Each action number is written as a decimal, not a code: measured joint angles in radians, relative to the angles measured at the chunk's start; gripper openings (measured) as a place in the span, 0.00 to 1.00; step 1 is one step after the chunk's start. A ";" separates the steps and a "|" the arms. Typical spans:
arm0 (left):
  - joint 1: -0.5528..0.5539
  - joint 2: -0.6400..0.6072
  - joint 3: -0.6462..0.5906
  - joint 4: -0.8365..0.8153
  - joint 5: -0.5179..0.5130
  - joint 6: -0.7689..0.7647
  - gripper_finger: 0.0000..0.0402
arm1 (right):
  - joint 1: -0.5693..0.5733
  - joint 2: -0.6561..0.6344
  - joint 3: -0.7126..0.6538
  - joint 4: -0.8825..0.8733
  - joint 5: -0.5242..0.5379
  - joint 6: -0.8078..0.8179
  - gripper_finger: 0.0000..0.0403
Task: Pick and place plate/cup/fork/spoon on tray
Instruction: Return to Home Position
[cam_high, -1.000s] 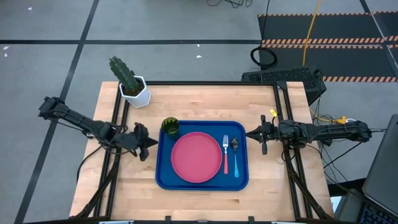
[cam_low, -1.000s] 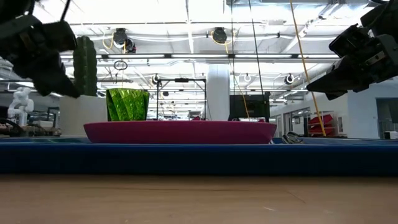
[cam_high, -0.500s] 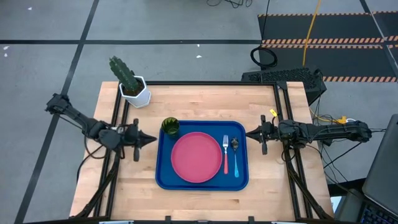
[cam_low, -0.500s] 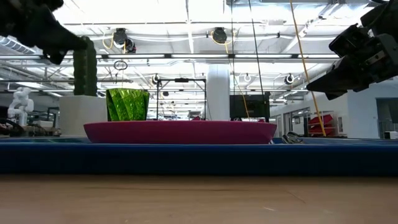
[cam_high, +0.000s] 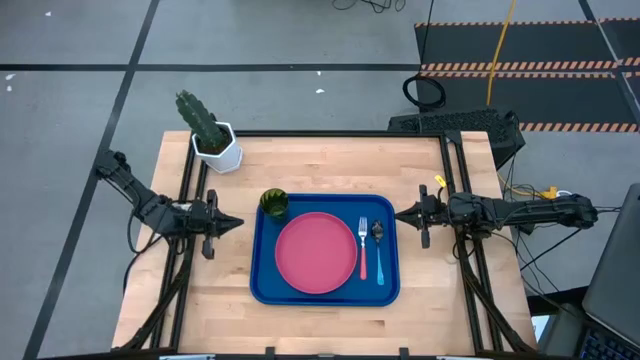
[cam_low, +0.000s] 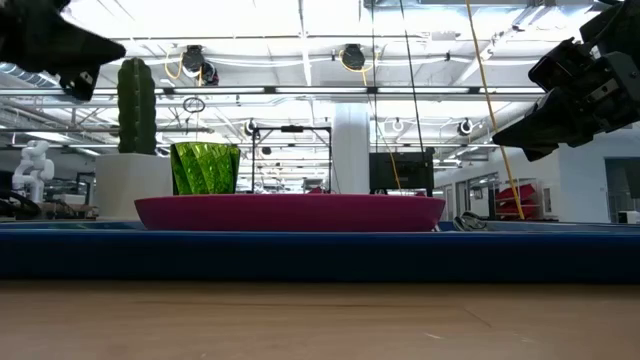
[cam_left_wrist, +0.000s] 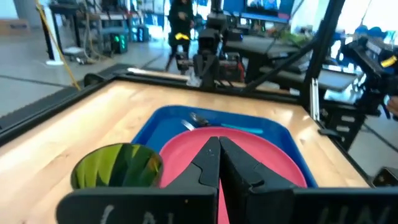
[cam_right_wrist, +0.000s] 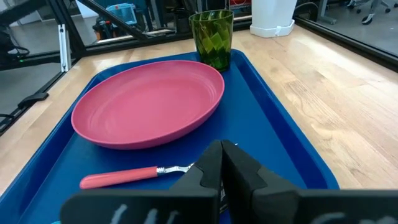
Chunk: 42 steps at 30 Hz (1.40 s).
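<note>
High view: spoon beside fork; right wrist view hides spoon.

tray mid-table; plate on tray, centre; cup in tray's back-left corner, behind plate; fork right of plate; spoon right of fork; potted cactus at table's back-left corner

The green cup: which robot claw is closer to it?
Left. The left gripper hovers just off the tray's left edge, near the cup in its far left corner. The right gripper is beyond the tray's opposite edge, past the plate.
</note>
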 joint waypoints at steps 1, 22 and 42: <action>-0.004 -0.027 -0.022 0.012 -0.010 0.008 0.01 | 0.000 0.000 0.000 0.000 0.000 0.000 0.00; 0.201 -0.240 -0.147 0.065 0.378 0.214 0.00 | 0.000 0.000 0.002 0.035 0.005 -0.019 0.00; 0.476 -0.237 -0.164 0.050 0.592 0.208 0.01 | -0.001 -0.042 -0.004 0.147 -0.135 -0.128 0.00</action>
